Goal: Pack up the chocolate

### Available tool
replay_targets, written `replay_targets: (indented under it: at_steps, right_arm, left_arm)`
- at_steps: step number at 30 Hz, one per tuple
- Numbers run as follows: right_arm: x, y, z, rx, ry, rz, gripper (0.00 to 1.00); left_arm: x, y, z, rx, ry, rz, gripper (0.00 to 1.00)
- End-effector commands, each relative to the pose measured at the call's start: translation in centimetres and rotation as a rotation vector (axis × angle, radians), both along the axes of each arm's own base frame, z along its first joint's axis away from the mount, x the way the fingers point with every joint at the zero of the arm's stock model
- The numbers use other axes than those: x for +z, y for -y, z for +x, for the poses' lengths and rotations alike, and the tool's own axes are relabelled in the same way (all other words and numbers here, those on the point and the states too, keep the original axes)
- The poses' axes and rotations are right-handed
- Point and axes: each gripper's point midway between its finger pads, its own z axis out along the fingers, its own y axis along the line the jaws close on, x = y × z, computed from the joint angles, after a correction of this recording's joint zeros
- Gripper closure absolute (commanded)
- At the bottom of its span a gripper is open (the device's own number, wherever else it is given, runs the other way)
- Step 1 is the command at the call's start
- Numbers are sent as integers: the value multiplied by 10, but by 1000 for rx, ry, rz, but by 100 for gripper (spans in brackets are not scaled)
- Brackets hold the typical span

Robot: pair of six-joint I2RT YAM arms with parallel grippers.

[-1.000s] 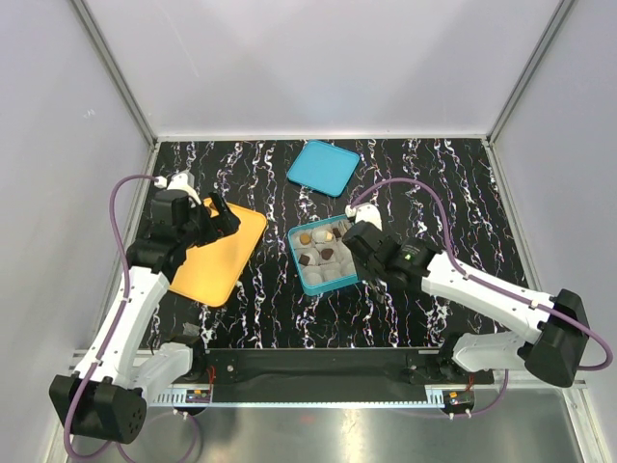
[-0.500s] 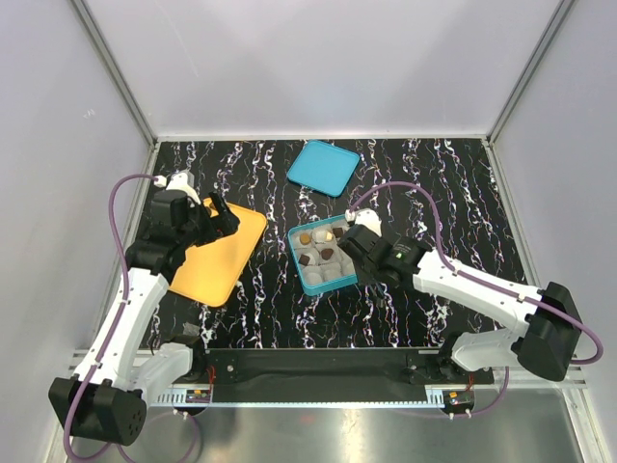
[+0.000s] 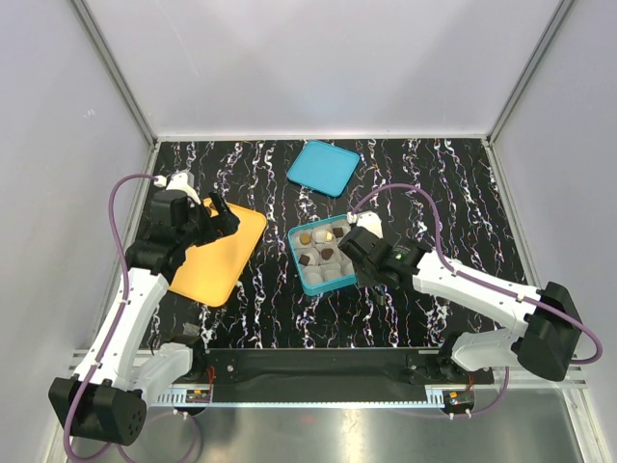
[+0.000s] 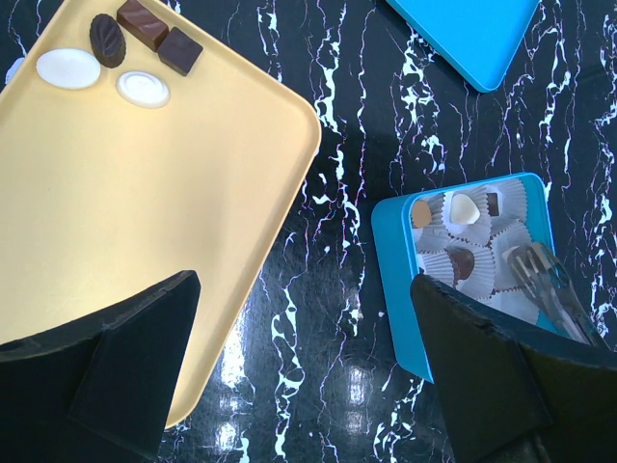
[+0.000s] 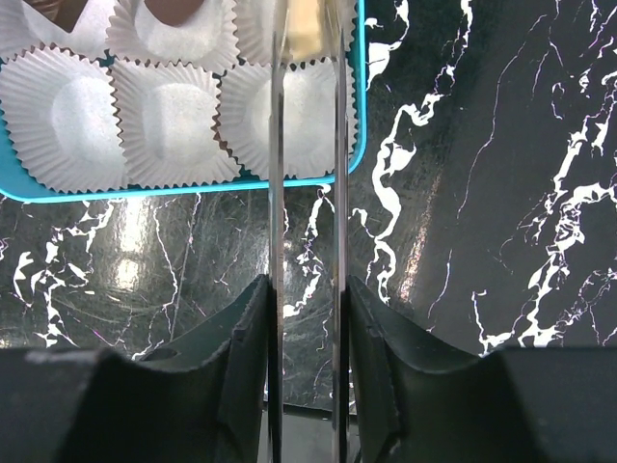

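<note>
Chocolate (image 4: 106, 39) to pack lay ahead-left of L gripper (image 4: 301, 280), jaws wide apart, empty: five pcs across yellow tray (image 4: 145, 212), far corner; L arm (image 3: 135, 299) nearer. Further right, R gripper (image 4: 530, 260) over blue box (image 4: 386, 289), barely parted; hold unclear.

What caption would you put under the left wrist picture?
Five chocolates wait on the yellow tray, near the blue box of paper cups.

The right side of the box (image 3: 298, 266) is obstructed from above by the right gripper (image 4: 528, 262); bare table (image 3: 271, 262) is left between box and tray (image 3: 218, 258).
</note>
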Motion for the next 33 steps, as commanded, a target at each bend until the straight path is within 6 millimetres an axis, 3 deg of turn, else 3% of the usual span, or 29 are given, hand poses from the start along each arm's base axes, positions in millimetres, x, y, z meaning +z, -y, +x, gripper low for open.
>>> replay_targets:
  at_steps: [1,10,16,20,22,23,25,26,27,28,29,30,32,33]
  right_arm:
    - [10,1,7,-34,37,27,58]
    - [30,-6,15,-17,71,37,56]
    - [59,-24,33,14,132,66,55]
    - [76,-60,53,89,188,147,55]
    - [72,-77,62,137,189,143,54]
    - [84,-90,71,150,222,177,54]
    - [77,-110,82,205,230,171,53]
    - [90,-126,93,219,269,214,53]
    - [91,-137,96,259,274,221,53]
    - [79,-150,102,282,258,210,53]
    - [92,-167,111,316,297,250,53]
    - [78,-178,118,332,288,239,52]
    - [87,-201,130,365,326,283,51]
    - [68,-214,132,407,294,269,51]
  left_arm:
    - [20,-1,11,-2,79,4,1]
    - [22,-1,10,-2,82,4,1]
    - [40,-1,11,0,109,-3,1]
    - [65,2,12,-6,149,-21,1]
    - [84,3,14,-4,176,-35,1]
    - [88,3,13,-6,176,-38,1]
    - [100,4,13,-8,193,-43,1]
    - [110,4,12,-11,208,-47,1]
    - [116,4,12,-11,217,-48,1]
    - [121,4,12,-11,223,-49,1]
    - [132,4,10,-11,235,-51,1]
    - [137,4,9,-10,241,-54,1]
    - [143,3,6,-8,237,-51,1]
    - [151,3,6,-6,250,-53,1]
